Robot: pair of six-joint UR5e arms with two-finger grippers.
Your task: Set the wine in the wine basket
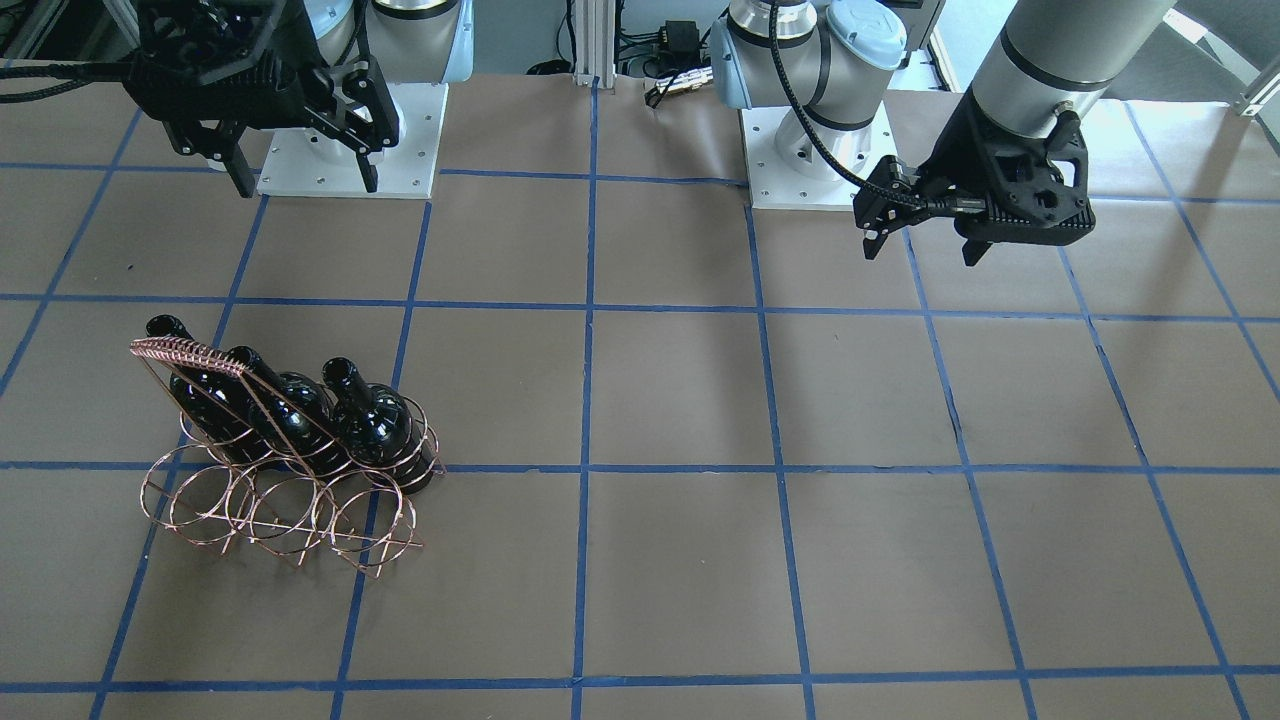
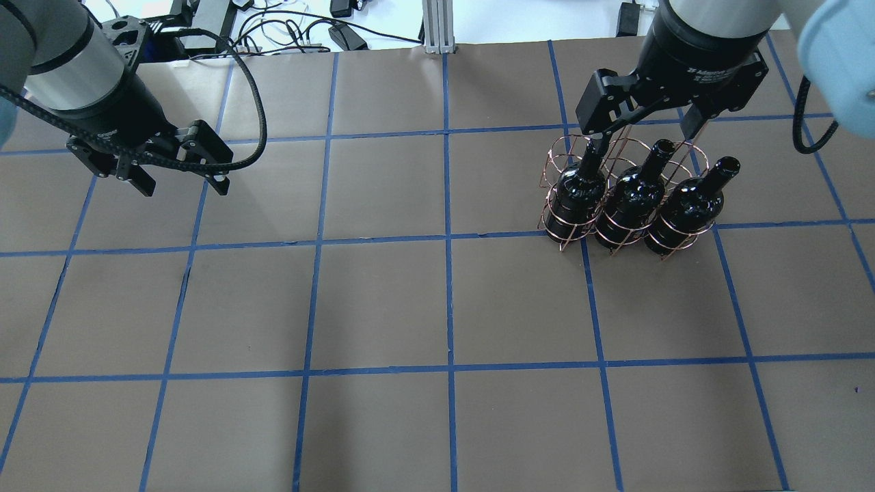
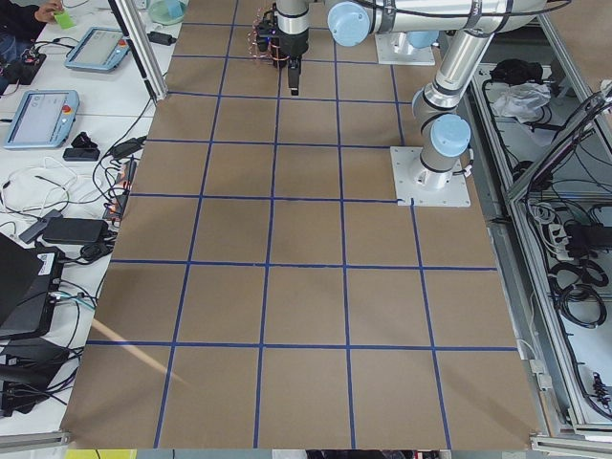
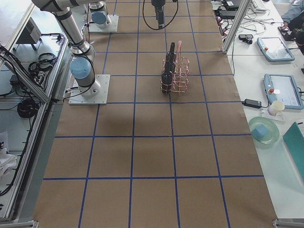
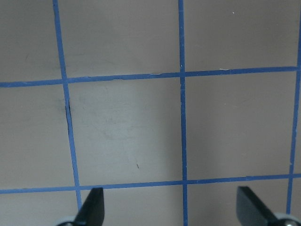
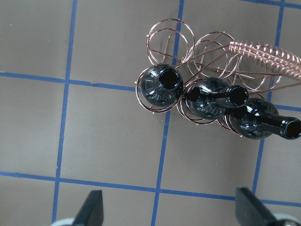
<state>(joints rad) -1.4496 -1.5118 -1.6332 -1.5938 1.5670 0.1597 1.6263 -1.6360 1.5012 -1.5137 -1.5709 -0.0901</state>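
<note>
Three glossy black wine bottles (image 2: 579, 195) (image 2: 634, 198) (image 2: 687, 208) stand upright side by side in the copper wire basket (image 2: 559, 147), filling the row of rings on the robot's side. The other row is empty. In the right wrist view I look down on their open necks (image 6: 160, 87) and the coiled handle (image 6: 268, 49). My right gripper (image 2: 642, 140) hangs open and empty above the basket, touching nothing. My left gripper (image 2: 184, 190) is open and empty over bare table far to the left, as the left wrist view (image 5: 170, 209) also shows.
The table (image 2: 444, 307) is brown paper with a blue tape grid. The two arm bases (image 1: 350, 150) (image 1: 820, 160) stand at the robot's edge. Cables and boxes (image 2: 328, 34) lie beyond the far edge. Side tables with tablets (image 4: 278, 90) flank the far side.
</note>
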